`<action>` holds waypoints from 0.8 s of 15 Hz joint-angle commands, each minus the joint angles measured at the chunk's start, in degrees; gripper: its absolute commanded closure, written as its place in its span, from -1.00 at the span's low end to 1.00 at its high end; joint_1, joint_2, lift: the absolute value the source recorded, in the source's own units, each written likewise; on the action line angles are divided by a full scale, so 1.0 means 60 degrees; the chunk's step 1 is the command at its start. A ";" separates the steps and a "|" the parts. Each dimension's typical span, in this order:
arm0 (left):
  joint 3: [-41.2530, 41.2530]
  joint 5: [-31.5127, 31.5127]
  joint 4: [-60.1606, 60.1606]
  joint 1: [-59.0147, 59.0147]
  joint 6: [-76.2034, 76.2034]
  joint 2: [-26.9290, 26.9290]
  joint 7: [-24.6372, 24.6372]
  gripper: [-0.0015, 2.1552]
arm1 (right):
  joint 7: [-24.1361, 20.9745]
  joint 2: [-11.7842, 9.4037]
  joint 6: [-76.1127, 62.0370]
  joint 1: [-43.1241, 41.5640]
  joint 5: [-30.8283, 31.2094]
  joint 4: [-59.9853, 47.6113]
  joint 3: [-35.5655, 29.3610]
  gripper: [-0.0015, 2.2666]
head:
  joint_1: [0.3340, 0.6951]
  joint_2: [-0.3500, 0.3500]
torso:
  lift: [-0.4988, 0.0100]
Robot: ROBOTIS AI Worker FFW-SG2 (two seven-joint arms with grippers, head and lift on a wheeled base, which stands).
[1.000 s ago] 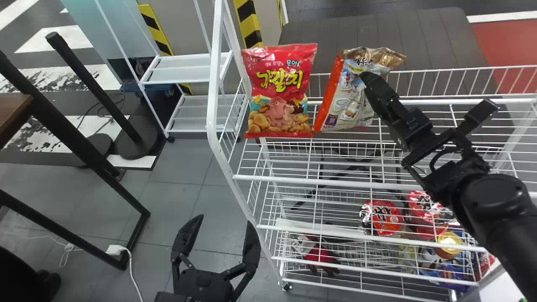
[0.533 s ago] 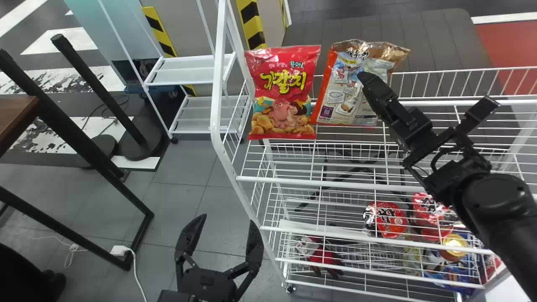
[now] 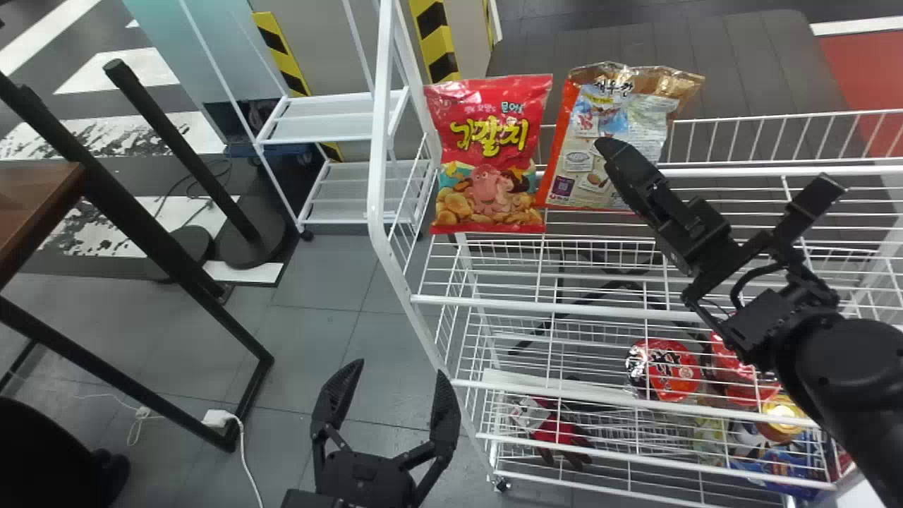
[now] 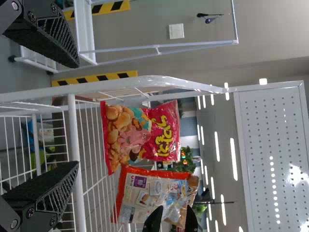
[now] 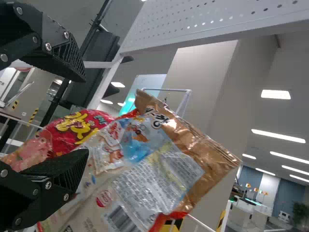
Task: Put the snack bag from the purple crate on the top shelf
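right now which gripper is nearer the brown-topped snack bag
Right. The right gripper is close by the brown-topped snack bag, one finger overlapping it in the head view. The left gripper is farther off, over the floor at the white rack's left end.

Bright indoors, lit from overhead.
Shines down from far white ceiling strips; glints along the creases of the right-hand snack bag; flares white on the perforated panel.

On the white wire rack, we are seeing a red snack bag and an orange-edged bag standing together.
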 commanded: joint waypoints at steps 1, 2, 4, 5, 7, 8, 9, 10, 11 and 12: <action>-0.0011 -0.0015 -0.0136 0.0103 -0.0037 0.0015 0.0016 -0.91 | -0.0808 0.0053 -0.0001 0.1073 0.0999 -0.1924 0.0219 -0.66 | 1.00 0.84 | 0.96; -0.0011 0.0000 -0.0165 0.0147 -0.0183 0.0044 0.0045 -0.91 | -0.1599 0.0053 -0.0147 0.1835 0.2288 -0.3272 0.0394 -0.68 | 1.00 0.88 | 0.96; -0.0011 0.0000 -0.0209 0.0176 -0.0213 0.0059 0.0075 -0.91 | -0.2669 0.0053 -0.1026 0.3022 0.4134 -0.5147 0.0731 -0.74 | 1.00 0.95 | 0.96; -0.0025 -0.0015 -0.0253 0.0191 -0.0213 0.0073 0.0075 -0.91 | -0.3196 0.0053 -0.1436 0.3608 0.4866 -0.6011 0.0775 -0.74 | 1.00 0.98 | 0.96; -0.0025 -0.0015 -0.0356 0.0264 -0.0330 0.0088 0.0075 -0.91 | -0.3709 -0.0513 -0.2051 0.4823 0.6214 -0.7520 0.0658 -0.74 | 1.00 0.96 | 0.96; -0.0025 0.0000 -0.0400 0.0308 -0.0359 0.0103 0.0089 -0.91 | -0.3855 -0.0762 -0.2198 0.5468 0.6741 -0.8091 0.0277 -0.76 | 1.00 0.93 | 0.96; -0.0040 -0.0015 -0.0415 0.0352 -0.0447 0.0103 0.0089 -0.91 | -0.3796 -0.0908 -0.2344 0.6156 0.6946 -0.8443 -0.0426 -0.82 | 1.00 0.89 | 0.96; -0.0040 -0.0015 -0.0415 0.0381 -0.0506 0.0103 0.0104 -0.91 | -0.3635 -0.1055 -0.2432 0.6655 0.6873 -0.8545 -0.0939 -0.86 | 1.00 0.84 | 0.96; -0.0040 0.0000 -0.0415 0.0381 -0.0535 0.0103 0.0119 -0.91 | -0.3328 -0.1069 -0.2667 0.7255 0.6873 -0.8545 -0.1539 -0.88 | 1.00 0.67 | 0.96; -0.0040 0.0000 -0.0415 0.0381 -0.0535 0.0103 0.0133 -0.91 | -0.3313 -0.1069 -0.2784 0.7768 0.6917 -0.8516 -0.2008 -0.89 | 1.00 0.57 | 0.96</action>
